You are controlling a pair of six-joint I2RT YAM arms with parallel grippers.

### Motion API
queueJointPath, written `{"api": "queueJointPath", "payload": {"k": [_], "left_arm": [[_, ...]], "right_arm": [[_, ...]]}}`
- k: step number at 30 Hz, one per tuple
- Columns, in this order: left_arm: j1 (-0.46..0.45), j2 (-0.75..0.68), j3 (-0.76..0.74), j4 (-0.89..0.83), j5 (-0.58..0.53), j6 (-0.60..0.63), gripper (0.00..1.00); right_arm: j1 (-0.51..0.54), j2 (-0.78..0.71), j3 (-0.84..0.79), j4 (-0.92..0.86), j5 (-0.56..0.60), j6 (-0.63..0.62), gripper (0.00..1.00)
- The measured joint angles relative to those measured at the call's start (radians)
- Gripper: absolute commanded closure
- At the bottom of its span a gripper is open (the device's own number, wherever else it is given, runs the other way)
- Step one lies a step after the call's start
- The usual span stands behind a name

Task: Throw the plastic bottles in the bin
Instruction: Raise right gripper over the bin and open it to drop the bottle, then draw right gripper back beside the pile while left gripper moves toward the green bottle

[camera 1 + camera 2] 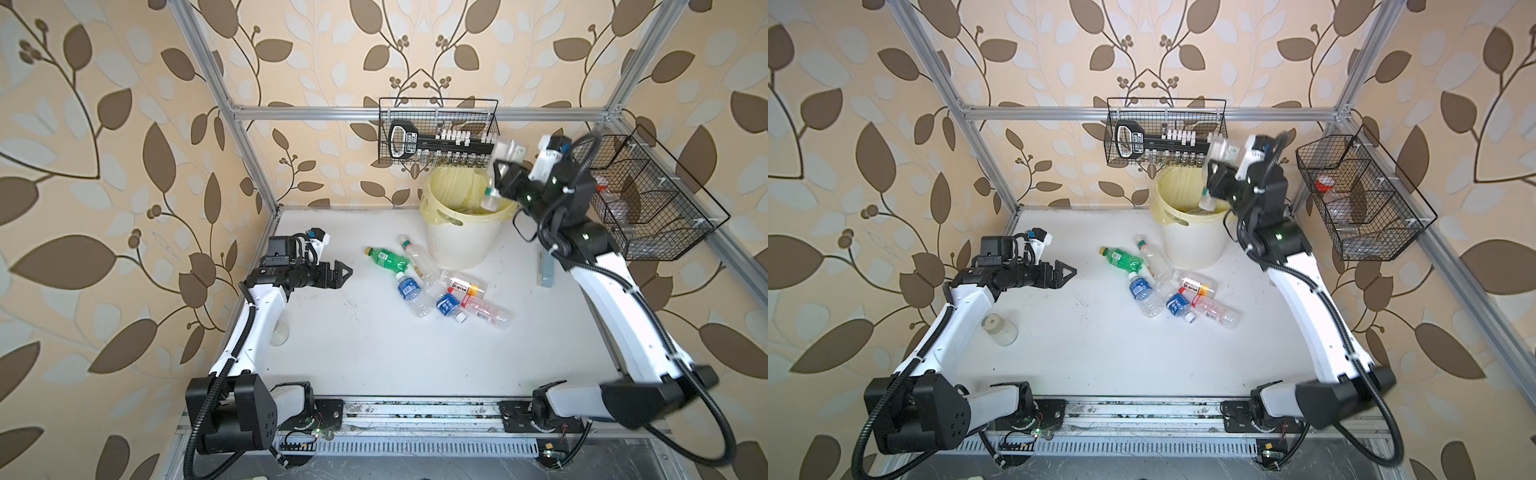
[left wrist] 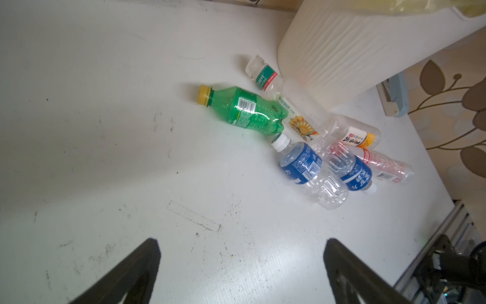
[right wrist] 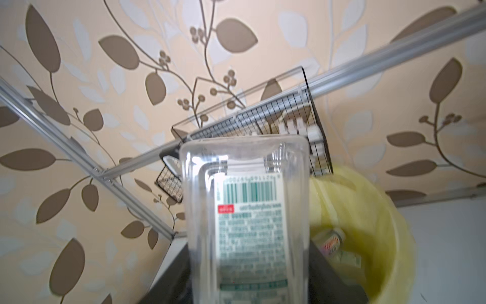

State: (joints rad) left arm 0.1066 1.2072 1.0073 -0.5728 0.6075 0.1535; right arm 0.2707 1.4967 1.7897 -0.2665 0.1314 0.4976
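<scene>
The right tool [image 1: 502, 180] is seen with a clear bottle [image 3: 247, 210] between its jaws — whether clamped or loosened cannot be told — neck down above the bin [image 1: 457, 243], so the jaws are best parted fully over its mouth.

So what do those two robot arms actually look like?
The left arm and right arm have white shells, black joints and black ribbed hoses alongside. The left pincer has black triangular fingers; the right pincer looks black too.
</scene>
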Motion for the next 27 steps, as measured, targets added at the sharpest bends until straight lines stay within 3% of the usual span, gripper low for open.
{"api": "queueJointPath", "payload": {"k": [1,3,6,19,27], "left_arm": [[0.005,-0.001,0.005,0.000,0.010,-0.005,0.01],[0.006,-0.004,0.007,0.000,0.020,-0.011,0.01],[0.013,-0.010,0.007,0.000,0.029,-0.023,0.01],[0.060,-0.054,-0.003,0.009,0.049,-0.034,0.01],[0.079,-0.055,-0.013,0.023,0.051,-0.043,0.01]], "right_arm": [[-0.007,0.065,0.082,-0.007,0.005,-0.002,0.00],[-0.012,0.156,0.187,-0.041,0.026,-0.006,0.00],[-0.001,0.166,0.175,-0.084,0.051,-0.009,0.00],[0.010,-0.448,-0.399,-0.084,0.033,0.018,0.00],[-0.023,-0.581,-0.681,-0.168,0.021,0.045,0.00]]}}
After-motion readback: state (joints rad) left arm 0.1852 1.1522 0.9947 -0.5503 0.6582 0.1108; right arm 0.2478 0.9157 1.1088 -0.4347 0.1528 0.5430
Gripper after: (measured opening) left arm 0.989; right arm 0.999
